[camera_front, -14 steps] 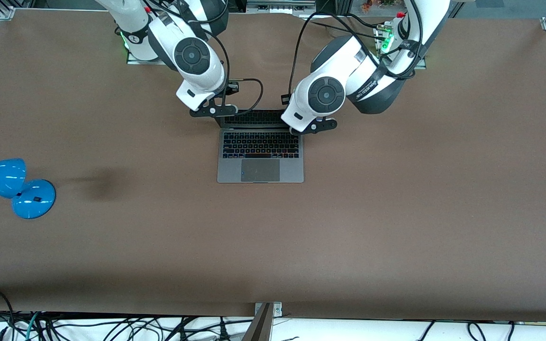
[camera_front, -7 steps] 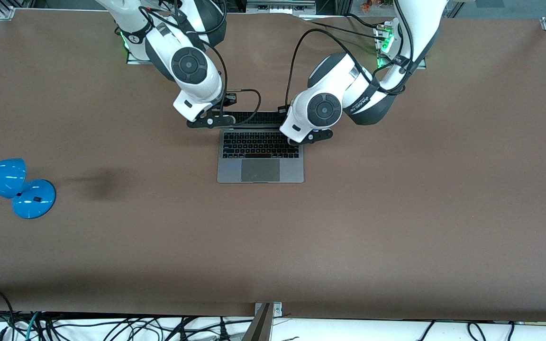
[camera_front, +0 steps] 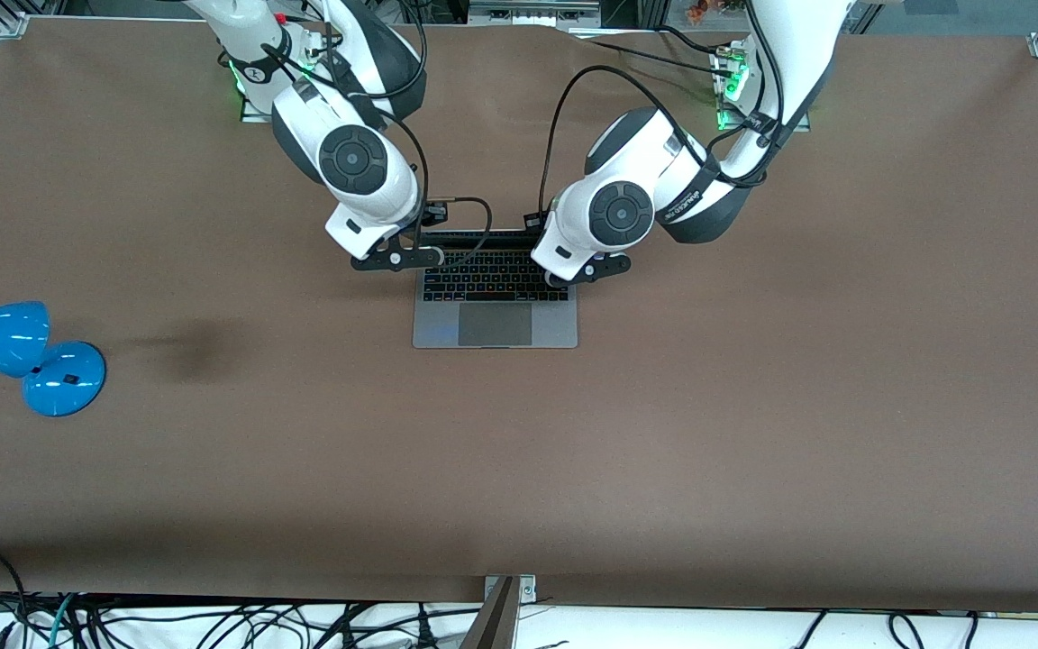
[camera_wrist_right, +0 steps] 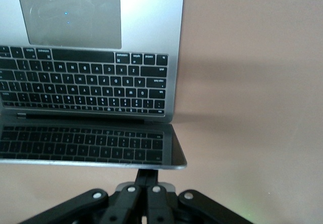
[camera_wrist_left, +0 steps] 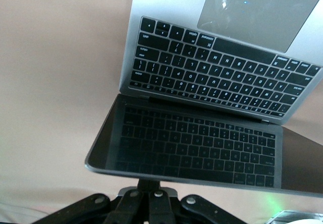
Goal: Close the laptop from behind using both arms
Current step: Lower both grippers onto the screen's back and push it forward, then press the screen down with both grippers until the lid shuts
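Note:
The space-grey laptop (camera_front: 495, 311) sits open mid-table, its lid leaning back behind the black keyboard. My right gripper (camera_front: 411, 257) is shut and presses the back of the lid at the corner toward the right arm's end. My left gripper (camera_front: 578, 270) is shut and presses the lid's other corner. In the left wrist view the shut fingers (camera_wrist_left: 147, 186) touch the lid's top edge (camera_wrist_left: 202, 176); the dark screen mirrors the keyboard (camera_wrist_left: 217, 70). In the right wrist view the shut fingers (camera_wrist_right: 146, 176) meet the lid edge (camera_wrist_right: 101, 162) above the keyboard (camera_wrist_right: 86, 85).
A blue desk lamp (camera_front: 28, 356) lies near the table edge at the right arm's end. Brown table (camera_front: 753, 406) spreads around the laptop. Cables (camera_front: 213, 622) hang along the front edge.
Both grippers have moved toward the front camera and down, pushing the lid forward. The lid now stands behind the keyboard, more upright than before.

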You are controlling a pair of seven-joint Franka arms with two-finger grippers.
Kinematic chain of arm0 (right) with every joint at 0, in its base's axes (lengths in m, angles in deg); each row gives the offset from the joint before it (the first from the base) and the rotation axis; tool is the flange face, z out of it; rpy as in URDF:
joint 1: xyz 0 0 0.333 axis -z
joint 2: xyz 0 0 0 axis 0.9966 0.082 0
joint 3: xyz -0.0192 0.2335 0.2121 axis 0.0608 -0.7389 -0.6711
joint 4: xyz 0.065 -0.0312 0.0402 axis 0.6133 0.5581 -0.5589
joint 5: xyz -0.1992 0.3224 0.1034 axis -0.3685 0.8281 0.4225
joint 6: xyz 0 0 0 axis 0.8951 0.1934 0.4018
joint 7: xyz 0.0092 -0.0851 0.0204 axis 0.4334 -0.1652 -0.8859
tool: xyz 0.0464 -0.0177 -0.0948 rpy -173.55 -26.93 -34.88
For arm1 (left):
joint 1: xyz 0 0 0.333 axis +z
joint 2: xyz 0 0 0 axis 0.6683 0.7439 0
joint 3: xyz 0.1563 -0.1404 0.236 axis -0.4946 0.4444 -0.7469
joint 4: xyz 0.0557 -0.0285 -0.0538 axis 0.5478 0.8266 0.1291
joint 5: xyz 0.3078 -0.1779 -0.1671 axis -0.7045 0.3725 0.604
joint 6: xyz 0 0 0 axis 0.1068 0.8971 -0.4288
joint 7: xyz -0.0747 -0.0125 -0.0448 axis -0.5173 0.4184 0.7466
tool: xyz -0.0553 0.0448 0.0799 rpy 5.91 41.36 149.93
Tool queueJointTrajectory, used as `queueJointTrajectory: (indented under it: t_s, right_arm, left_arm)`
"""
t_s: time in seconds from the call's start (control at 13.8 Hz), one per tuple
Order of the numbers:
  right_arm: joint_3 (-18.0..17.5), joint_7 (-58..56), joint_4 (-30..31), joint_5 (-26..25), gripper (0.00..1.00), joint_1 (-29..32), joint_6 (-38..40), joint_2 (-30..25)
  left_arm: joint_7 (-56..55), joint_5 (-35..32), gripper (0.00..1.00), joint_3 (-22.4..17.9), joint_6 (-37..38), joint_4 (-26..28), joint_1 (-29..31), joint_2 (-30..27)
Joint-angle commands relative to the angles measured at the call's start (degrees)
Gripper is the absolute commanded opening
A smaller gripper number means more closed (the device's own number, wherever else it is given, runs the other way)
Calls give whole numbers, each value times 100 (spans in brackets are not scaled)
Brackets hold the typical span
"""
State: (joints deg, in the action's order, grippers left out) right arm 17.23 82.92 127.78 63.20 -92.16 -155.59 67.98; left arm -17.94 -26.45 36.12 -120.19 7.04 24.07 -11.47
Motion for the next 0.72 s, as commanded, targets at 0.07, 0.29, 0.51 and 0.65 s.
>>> queueJointTrajectory:
  t_s: [0.07,0.29,0.51,0.65]
  right_arm:
    - [14,-20,-497,-320,0,9,22,482]
    - [14,-11,-647,-434,0,9,-83,702]
    - [32,-11,-699,-532,0,9,-232,887]
    - [137,-20,-726,-646,0,9,-329,975]
  left_arm:
    - [-36,75,0,-14,-2,-291,3,328]
    - [-54,-108,0,-6,-142,-405,-6,539]
    - [-45,-179,0,-14,-204,-493,-6,688]
    - [-36,-188,0,-23,-371,-502,-6,785]
